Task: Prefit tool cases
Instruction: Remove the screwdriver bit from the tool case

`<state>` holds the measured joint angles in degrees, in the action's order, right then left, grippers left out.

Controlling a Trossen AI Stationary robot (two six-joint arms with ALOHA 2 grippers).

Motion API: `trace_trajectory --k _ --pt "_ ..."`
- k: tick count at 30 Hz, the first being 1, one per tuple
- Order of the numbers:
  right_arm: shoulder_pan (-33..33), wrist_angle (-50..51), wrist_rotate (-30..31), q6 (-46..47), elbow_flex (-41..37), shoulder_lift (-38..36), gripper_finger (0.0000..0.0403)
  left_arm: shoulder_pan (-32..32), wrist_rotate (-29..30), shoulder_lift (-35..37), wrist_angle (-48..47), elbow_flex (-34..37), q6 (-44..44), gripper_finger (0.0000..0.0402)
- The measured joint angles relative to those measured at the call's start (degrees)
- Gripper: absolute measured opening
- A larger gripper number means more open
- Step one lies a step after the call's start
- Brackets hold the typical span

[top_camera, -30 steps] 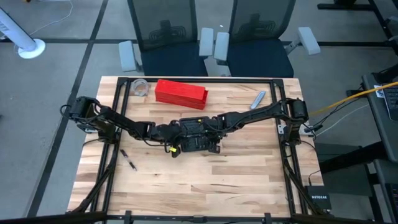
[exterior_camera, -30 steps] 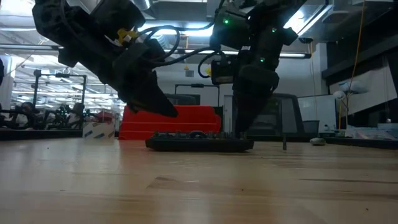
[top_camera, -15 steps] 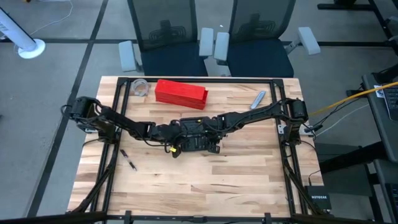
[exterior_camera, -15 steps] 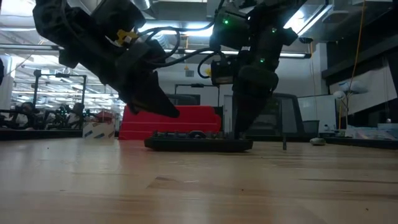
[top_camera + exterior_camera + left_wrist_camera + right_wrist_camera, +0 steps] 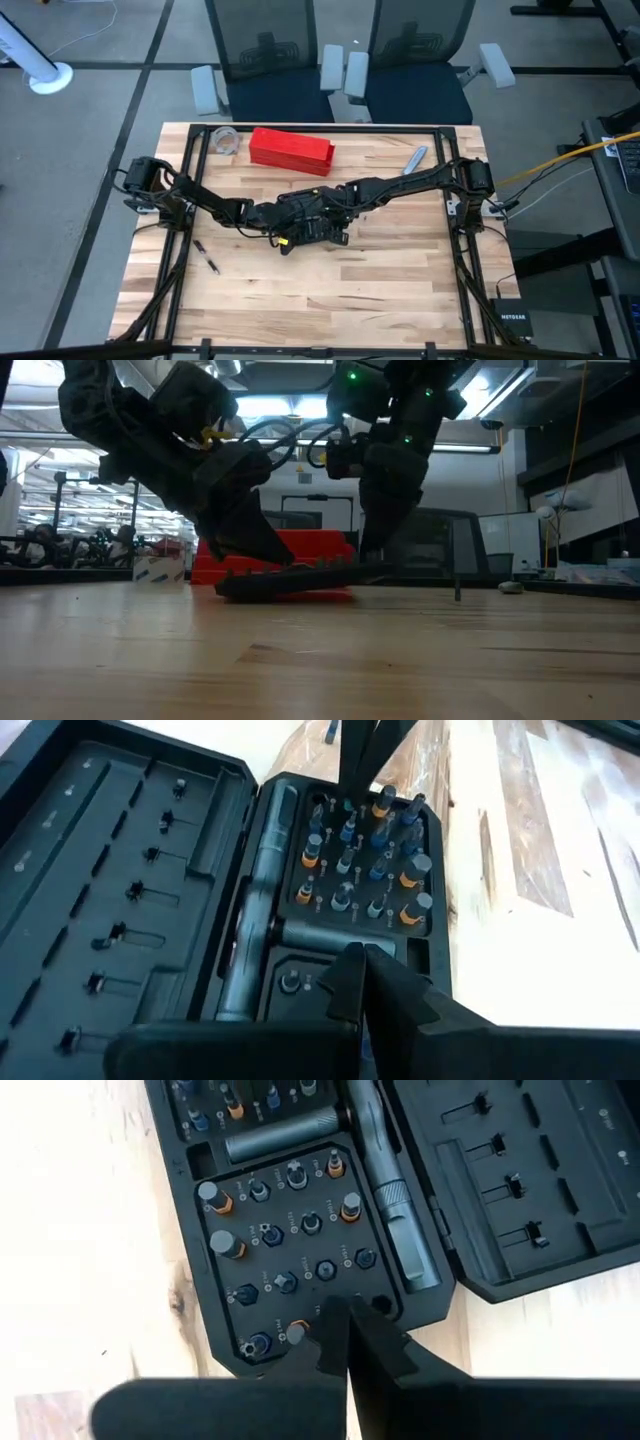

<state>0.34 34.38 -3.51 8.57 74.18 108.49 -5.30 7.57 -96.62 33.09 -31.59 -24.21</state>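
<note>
Both hands meet over the middle of the counter (image 5: 400,290), and both have their fingers pressed together, the right hand's on a bit in the tool case. In the high view the left hand (image 5: 292,222) comes in from the left and the right hand (image 5: 322,208) from the right, and the two dark arms cover so much of the tool case (image 5: 318,232) that its outline is hard to follow there.

From counter height the left hand (image 5: 262,545) slants down onto the left end of the case (image 5: 290,578), and the right hand (image 5: 372,548) points down at its right end. That right end sits higher than the left, so the case tilts; whether the left tip really touches it, dark on dark, I cannot tell.

The left wrist view shows the case (image 5: 150,890) lying open: one half with empty clip slots, the other with a long grey driver handle and a block of coloured bits. The closed fingertips (image 5: 362,970) stand over the near edge of the bit block. The right wrist view shows the same bit half (image 5: 300,1230), with its fingertips closed on a bit in the last row of sockets.

Far behind the case lies a red box (image 5: 291,149), partly hidden by the arms in the low view. A clear round thing (image 5: 226,141) sits to its left, too blurred to name.
</note>
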Motion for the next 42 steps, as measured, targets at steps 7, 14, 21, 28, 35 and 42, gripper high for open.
trace_trajectory --k 7,14,21,28,35,42 --pt "-0.42 -1.14 -1.99 1.83 0.01 -0.07 0.0 0.27 0.02 0.0 0.17 0.0 2.98 0.0" --pt "-0.9 -2.55 -1.46 4.79 0.04 -0.11 0.0 0.92 0.04 0.0 0.12 0.0 2.12 0.0" --pt "-1.16 7.86 3.26 4.27 -0.01 -1.41 0.0 0.1 0.04 0.0 0.05 0.0 2.1 0.0" --pt "-4.48 9.35 6.58 6.15 -6.62 -7.67 0.0 0.03 0.04 -0.02 -0.45 0.0 2.1 0.0" --pt "-8.48 6.02 4.74 13.08 -19.0 -16.31 0.0 0.0 0.02 -0.02 -1.02 0.0 2.12 0.0" --pt "-6.27 0.03 1.96 17.85 -23.44 -17.13 0.0 0.15 0.02 -0.02 -1.25 0.02 2.1 0.0"
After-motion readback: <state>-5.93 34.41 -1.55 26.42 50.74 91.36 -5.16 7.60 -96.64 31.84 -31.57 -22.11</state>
